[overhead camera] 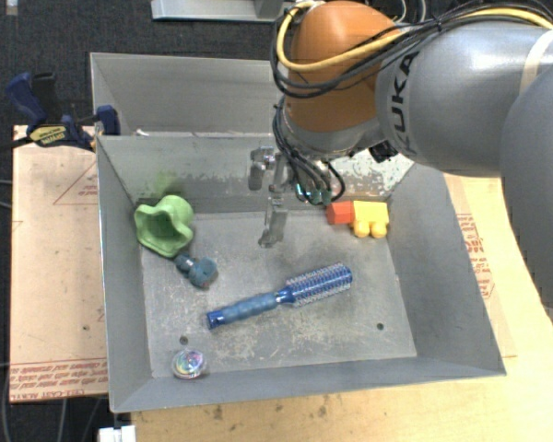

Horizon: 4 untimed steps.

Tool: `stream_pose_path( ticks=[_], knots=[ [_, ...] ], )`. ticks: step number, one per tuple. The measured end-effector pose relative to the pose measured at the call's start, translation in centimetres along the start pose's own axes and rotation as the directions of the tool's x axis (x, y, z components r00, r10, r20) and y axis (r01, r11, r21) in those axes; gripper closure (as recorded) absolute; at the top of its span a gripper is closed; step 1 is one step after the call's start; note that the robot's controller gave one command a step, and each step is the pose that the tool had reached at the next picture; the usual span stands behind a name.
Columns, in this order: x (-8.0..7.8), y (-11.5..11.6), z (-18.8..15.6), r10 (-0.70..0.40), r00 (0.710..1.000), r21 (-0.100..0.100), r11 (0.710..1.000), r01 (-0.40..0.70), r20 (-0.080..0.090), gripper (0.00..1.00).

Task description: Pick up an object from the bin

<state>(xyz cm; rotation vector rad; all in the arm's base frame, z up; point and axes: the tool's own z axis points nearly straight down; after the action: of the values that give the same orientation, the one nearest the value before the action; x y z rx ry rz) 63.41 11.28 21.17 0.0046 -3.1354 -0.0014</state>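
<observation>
My pincer hangs over bare floor in the middle of the bin, and I cannot tell whether it is released or clenched. The blue hairbrush lies just toward the front wall from it, its long axis slanting handle-left, bristles-right.

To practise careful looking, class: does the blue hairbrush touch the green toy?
No: the blue hairbrush lies apart from the green toy, with bare floor of the bin between them.
</observation>
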Motion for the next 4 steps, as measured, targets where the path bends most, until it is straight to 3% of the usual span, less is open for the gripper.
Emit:
stream_pose_path(
  ticks=[1,2,3,4],
  knots=[
    [0.9,9.0,14.6,-0.116,0.993,0.0,0.993,0.116,0.002,0.0],
    [1.8,14.0,11.0,-0.038,0.999,-0.003,0.999,0.038,0.011,0.0],
    [4.9,13.5,10.1,0.068,0.998,-0.001,0.998,-0.068,0.005,0.0],
    [5.2,12.5,14.3,0.302,0.953,-0.001,0.953,-0.302,0.004,0.0]
  ],
)
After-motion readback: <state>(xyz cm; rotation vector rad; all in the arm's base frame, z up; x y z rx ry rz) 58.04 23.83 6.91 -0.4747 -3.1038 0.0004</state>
